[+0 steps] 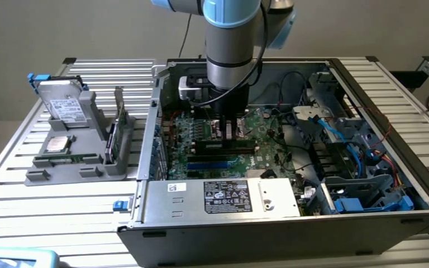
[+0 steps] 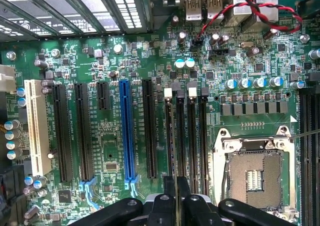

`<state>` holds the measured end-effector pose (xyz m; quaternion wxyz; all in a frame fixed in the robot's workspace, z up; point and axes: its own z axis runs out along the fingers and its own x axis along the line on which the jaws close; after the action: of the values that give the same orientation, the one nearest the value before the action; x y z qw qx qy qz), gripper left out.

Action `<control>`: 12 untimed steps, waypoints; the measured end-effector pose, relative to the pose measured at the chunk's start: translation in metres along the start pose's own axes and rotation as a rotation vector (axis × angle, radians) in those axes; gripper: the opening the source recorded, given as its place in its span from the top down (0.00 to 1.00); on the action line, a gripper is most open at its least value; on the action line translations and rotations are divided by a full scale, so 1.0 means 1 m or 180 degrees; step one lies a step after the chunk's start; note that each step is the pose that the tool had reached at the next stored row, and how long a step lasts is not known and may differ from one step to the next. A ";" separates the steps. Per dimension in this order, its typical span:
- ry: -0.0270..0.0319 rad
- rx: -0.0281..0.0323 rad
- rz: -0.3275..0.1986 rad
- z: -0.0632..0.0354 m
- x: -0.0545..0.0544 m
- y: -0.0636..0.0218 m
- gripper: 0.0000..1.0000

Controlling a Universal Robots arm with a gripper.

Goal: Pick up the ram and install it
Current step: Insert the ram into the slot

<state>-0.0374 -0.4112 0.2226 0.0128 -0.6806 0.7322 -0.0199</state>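
reaching down into the open computer case (image 1: 274,229) with the arm, positioning the tool (image 1: 229,137) low over the green motherboard (image 1: 270,125). hovering directly above the bank of black memory slots (image 1: 225,146). in the wrist view, lining up the tool (image 2: 176,182) with those memory slots (image 2: 186,136), between the blue expansion slot (image 2: 127,131) and the bare processor socket (image 2: 255,178). keeping the tool nearly closed, probably with something in its grasp. locating the ram (image 1: 112,142) as a thin green stick standing on edge in the grey fixture (image 1: 58,173) on the slatted desk (image 1: 43,206), at the exterior view's left, outside the case and well apart from the tool. sharing that fixture with a silver drive (image 1: 64,103) propped upright with blue clips, and a square processor chip (image 1: 56,144) lying just below the drive.
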 end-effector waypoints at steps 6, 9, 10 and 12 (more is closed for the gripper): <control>-0.0001 0.0000 -0.0019 0.0003 0.000 -0.0001 0.85; -0.0002 0.0000 -0.0028 0.0010 0.000 -0.0001 0.85; -0.0002 0.0000 -0.0030 0.0014 0.000 -0.0001 0.85; -0.0002 0.0000 -0.0030 0.0021 0.000 -0.0001 0.85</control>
<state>-0.0372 -0.4114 0.2205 0.0130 -0.6841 0.7290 -0.0198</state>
